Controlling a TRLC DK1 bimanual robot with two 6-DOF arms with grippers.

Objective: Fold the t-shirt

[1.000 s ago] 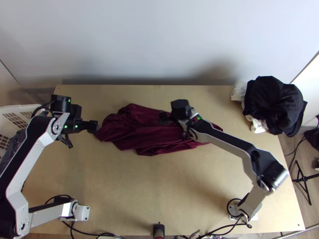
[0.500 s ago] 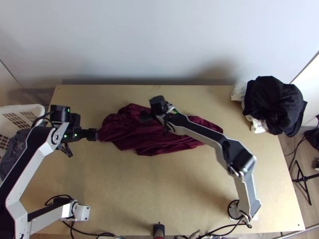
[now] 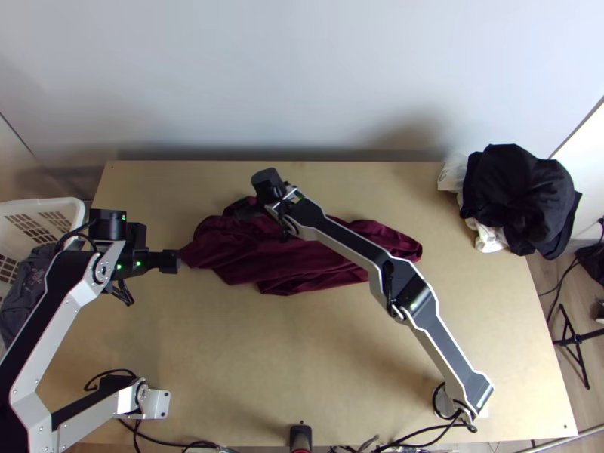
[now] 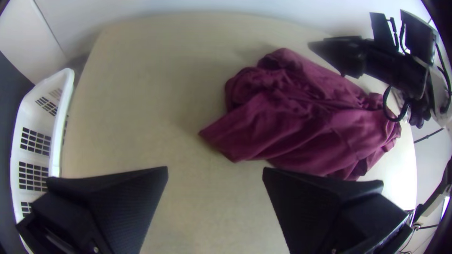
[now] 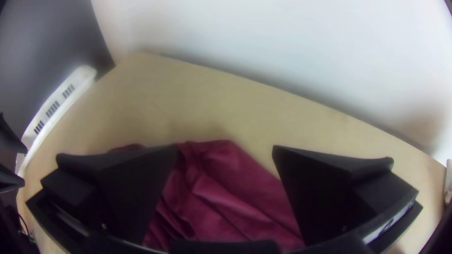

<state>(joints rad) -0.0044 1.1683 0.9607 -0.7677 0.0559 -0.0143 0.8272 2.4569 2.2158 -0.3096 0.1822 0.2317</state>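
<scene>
- I take the middle of the t-shirt (image 3: 268, 264) as the centre of my clock, with 12 toward the wall, as the top view shows it.
- The t-shirt, dark red, is lying on the table (image 3: 302, 362) in a wrinkled, bunched heap, which is long from 9 to 3 o'clock.
- My left gripper (image 3: 175, 262) is at 9 o'clock, near the pointed corner of the cloth. Its two fingers are spread wide, and between them I see bare table in the left wrist view.
- My right gripper (image 3: 241, 208) is at about 10 o'clock, over the cloth, and its fingers are also well apart. Between them there is red fabric in the right wrist view; whether they touch it, I cannot tell.
- My right arm crosses above the t-shirt from between 4 and 5 o'clock.
- A pile of black clothes (image 3: 517, 196) lies between 2 and 3 o'clock, with white cloth (image 3: 491, 238) beneath.
- Beyond my left gripper, toward 9 o'clock, stands a white basket (image 3: 64, 202) with grey cloth (image 3: 26, 291) inside.
</scene>
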